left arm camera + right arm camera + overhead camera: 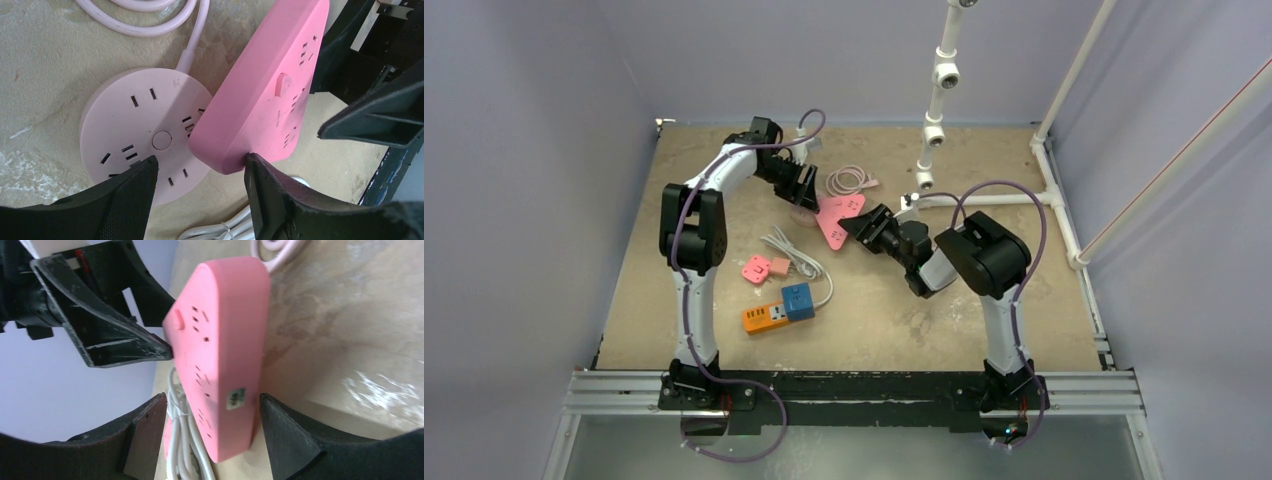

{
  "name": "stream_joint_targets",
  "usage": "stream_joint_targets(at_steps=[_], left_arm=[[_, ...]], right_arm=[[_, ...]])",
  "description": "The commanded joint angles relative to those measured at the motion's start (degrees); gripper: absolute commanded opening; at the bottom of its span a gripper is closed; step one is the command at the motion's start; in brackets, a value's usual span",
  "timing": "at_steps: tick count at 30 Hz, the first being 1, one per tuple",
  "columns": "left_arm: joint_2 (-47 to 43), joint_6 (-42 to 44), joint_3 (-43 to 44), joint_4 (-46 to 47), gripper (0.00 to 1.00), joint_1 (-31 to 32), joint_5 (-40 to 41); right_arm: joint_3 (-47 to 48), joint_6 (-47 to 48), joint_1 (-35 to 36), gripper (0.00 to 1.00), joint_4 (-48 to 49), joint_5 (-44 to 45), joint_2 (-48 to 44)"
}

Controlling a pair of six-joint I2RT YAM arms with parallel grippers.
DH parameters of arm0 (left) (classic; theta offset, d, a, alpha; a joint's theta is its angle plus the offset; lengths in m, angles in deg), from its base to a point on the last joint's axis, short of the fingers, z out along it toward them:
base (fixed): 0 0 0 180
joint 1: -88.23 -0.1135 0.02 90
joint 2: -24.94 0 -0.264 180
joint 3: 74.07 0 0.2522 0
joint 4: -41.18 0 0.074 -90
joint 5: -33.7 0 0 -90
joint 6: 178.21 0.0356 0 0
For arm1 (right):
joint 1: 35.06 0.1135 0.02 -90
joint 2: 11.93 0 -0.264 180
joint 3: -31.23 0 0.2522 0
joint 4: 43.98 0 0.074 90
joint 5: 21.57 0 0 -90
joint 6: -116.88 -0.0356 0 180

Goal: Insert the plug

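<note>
A pink power strip (837,214) stands tilted on its edge, leaning on a round pale pink socket (145,132). My right gripper (212,437) is open around the strip's near end (225,355); the right finger (287,435) is close to its back and the left finger stands apart. My left gripper (200,172) is open over the round socket, and its right finger (272,200) touches the strip's lower corner (265,100). The round socket's pink cable (849,180) lies coiled behind it. I cannot make out a plug clearly.
A bundled white cable (796,257) lies in front of the strip, with two small adaptors, one pink and one peach, beside it. An orange strip with a blue cube (780,309) lies nearer the front. White pipe framing (934,120) stands at the back right.
</note>
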Motion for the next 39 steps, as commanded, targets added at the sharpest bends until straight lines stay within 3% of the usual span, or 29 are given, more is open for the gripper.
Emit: stream_joint_targets(at_steps=[1, 14, 16, 19, 24, 28, 34, 39], left_arm=[[3.76, 4.49, -0.77, -0.55, 0.62, -0.61, 7.46], [4.54, 4.75, -0.45, -1.33, 0.62, -0.70, 6.92], [4.62, 4.88, -0.44, -1.68, 0.62, -0.70, 6.91], [4.48, 5.19, -0.48, -2.17, 0.62, -0.70, 6.96], [2.74, 4.64, -0.01, -2.72, 0.75, -0.68, 6.59], [0.45, 3.36, 1.49, -3.01, 0.97, -0.61, 5.55], [-3.03, 4.17, 3.62, -0.24, 0.99, -0.61, 8.64], [0.17, 6.99, 8.31, 0.41, 0.99, -0.87, 11.04]], right_arm=[[2.48, -0.97, 0.63, 0.70, 8.12, 2.50, 0.80], [3.35, -2.47, 1.10, 0.63, 12.65, 3.64, 5.17], [3.41, -2.74, 1.34, 0.57, 12.96, 3.69, 5.34], [3.72, -3.66, 1.77, 0.39, 14.73, 2.95, 5.94], [3.13, -3.91, 2.55, 0.13, 15.21, 3.57, 4.88], [1.51, -4.56, 2.61, 0.07, 15.44, 4.12, 3.55], [1.62, -5.81, 2.56, 0.05, 13.88, 1.38, 3.60], [1.74, -7.25, 2.57, 0.02, 11.26, 0.17, 2.48]])
